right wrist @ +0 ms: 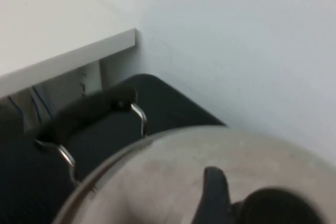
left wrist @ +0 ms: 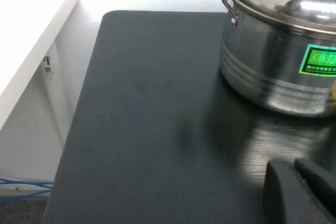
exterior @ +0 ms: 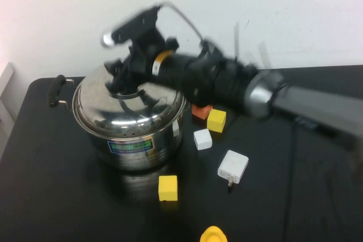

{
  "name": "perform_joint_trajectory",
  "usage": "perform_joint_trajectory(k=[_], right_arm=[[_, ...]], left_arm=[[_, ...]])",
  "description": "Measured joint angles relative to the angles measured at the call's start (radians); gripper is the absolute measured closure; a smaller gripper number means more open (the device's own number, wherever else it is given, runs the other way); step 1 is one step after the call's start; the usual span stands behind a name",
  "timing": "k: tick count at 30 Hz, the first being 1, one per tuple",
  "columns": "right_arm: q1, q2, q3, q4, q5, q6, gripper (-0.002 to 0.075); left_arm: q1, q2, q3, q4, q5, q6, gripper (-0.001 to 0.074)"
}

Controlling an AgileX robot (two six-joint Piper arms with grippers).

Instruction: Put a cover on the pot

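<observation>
1. High view: a yellow object (exterior: 213,234) lies nearest; the pot (exterior: 131,140) stands table-left, lid (exterior: 130,106) seated, right hand (exterior: 122,75) at its knob, grip state unclear.
2. Left wrist view: left hand (left wrist: 302,190) hovers near the table (left wrist: 147,129), state unclear.
3. Right wrist view: the pot's handle (right wrist: 86,116) looks the surest hold; the steel seems heavy and slippery.

I count one pot (exterior: 133,145) with one lid (exterior: 127,106) on it. Two yellow blocks (exterior: 168,188) (exterior: 216,121), one white block (exterior: 202,139), one orange block (exterior: 201,111). One white charger (exterior: 233,166). One yellow piece (exterior: 213,234) at the worktop's (exterior: 57,196) near edge.
</observation>
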Motion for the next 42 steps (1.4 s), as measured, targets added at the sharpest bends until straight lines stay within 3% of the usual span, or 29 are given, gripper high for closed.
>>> perform_joint_trajectory(k=[3, 6, 10, 13, 19, 33, 42], right_arm=[[0.007, -0.108, 0.024, 0.000, 0.060, 0.010, 0.0281], [0.027, -0.235, 0.120, -0.029, 0.047, 0.060, 0.0407], [0.058, -0.413, 0.362, -0.050, -0.104, 0.099, 0.0629], [0.068, -0.545, 0.555, -0.055, -0.214, 0.104, 0.0700], [0.069, -0.796, 0.773, -0.075, -0.246, 0.104, 0.0724], [0.069, -1.275, 1.166, -0.152, 0.041, 0.103, 0.0727], [0.013, -1.646, 1.485, -0.155, 0.090, 0.103, 0.0728]], left_arm=[[0.000, 0.000, 0.000, 0.000, 0.000, 0.000, 0.0737], [0.000, 0.000, 0.000, 0.000, 0.000, 0.000, 0.0737], [0.000, 0.000, 0.000, 0.000, 0.000, 0.000, 0.0737], [0.000, 0.000, 0.000, 0.000, 0.000, 0.000, 0.0737], [0.000, 0.000, 0.000, 0.000, 0.000, 0.000, 0.0737], [0.000, 0.000, 0.000, 0.000, 0.000, 0.000, 0.0737], [0.000, 0.000, 0.000, 0.000, 0.000, 0.002, 0.0737]])
